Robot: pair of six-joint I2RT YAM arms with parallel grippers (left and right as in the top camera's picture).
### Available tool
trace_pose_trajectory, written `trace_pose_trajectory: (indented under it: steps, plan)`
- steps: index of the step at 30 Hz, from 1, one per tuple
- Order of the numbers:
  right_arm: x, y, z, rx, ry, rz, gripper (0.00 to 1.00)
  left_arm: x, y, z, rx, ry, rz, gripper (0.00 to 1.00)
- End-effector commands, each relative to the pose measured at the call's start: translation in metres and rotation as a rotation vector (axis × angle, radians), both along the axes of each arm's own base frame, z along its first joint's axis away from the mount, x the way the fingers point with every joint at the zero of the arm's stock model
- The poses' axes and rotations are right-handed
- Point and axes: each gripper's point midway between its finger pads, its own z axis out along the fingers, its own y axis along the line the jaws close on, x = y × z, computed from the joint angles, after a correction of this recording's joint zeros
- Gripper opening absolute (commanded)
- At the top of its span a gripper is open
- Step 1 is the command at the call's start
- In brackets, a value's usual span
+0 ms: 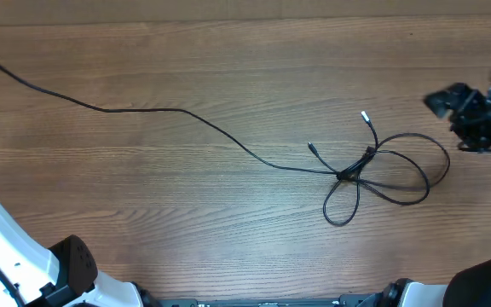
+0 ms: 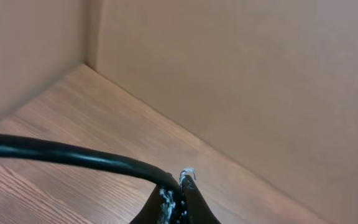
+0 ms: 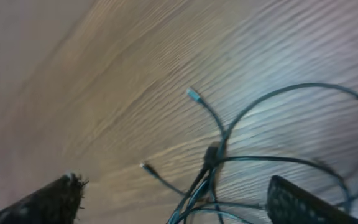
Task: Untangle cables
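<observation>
Thin black cables lie on the wooden table. One long strand [image 1: 143, 109] runs from the far left edge to a knot [image 1: 348, 173] right of centre, where several loops [image 1: 407, 166] cross. Two silvery plug tips [image 1: 364, 114] [image 1: 311, 146] stick out of the knot. In the left wrist view my left gripper [image 2: 182, 196] is shut on a black cable end [image 2: 73, 154], with a silvery tip [image 2: 187, 174] showing above the fingers. My right gripper [image 1: 450, 107] hovers just right of the loops. Its fingers [image 3: 179, 205] are wide open and empty over the tangle [image 3: 213, 155].
Plain brown walls meet in a corner [image 2: 92, 56] close behind the left gripper, which is off the overhead view's left edge. The white arm bases [image 1: 7, 256] stand at the near left corner and the near right corner.
</observation>
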Motion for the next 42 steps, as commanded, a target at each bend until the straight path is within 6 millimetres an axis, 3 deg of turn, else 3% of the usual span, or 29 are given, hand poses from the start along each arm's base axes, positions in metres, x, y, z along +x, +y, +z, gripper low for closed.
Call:
trace_pose_trajectory:
  steps: [1, 8, 12, 19, 23, 33, 37, 42]
  plan:
    - [0.004, 0.033, 0.011, -0.027, -0.03, 0.146, 0.95, 0.007, -0.02, -0.005, 0.011, 0.017, -0.094, 0.04]
    - [-0.035, 0.11, -0.008, 0.035, 0.16, 0.341, 0.92, 0.012, -0.038, -0.007, 0.008, 0.026, -0.144, 0.04]
    - [-0.055, 0.143, -0.021, -0.008, 0.24, 0.455, 0.91, 0.015, -0.052, -0.01, 0.016, 0.04, -0.185, 0.04]
    - [-0.067, 0.193, -0.053, -0.157, 0.179, 0.784, 1.0, 0.016, -0.058, -0.011, 0.019, 0.047, -0.202, 0.04]
    - [-0.063, 0.21, -0.078, -0.183, 0.141, 0.833, 1.0, 0.016, -0.058, -0.011, 0.019, 0.048, -0.202, 0.04]
    - [-0.068, 0.211, -0.144, -0.167, 0.266, 0.904, 0.99, 0.016, -0.058, -0.012, 0.016, 0.051, -0.203, 0.04]
    - [-0.082, 0.236, -0.157, -0.037, 0.274, 1.034, 0.99, 0.015, -0.058, -0.013, 0.014, 0.055, -0.203, 0.04]
    - [-0.094, 0.243, -0.175, -0.077, 0.33, 1.1, 0.93, 0.016, -0.059, -0.014, 0.011, 0.057, -0.207, 0.04]
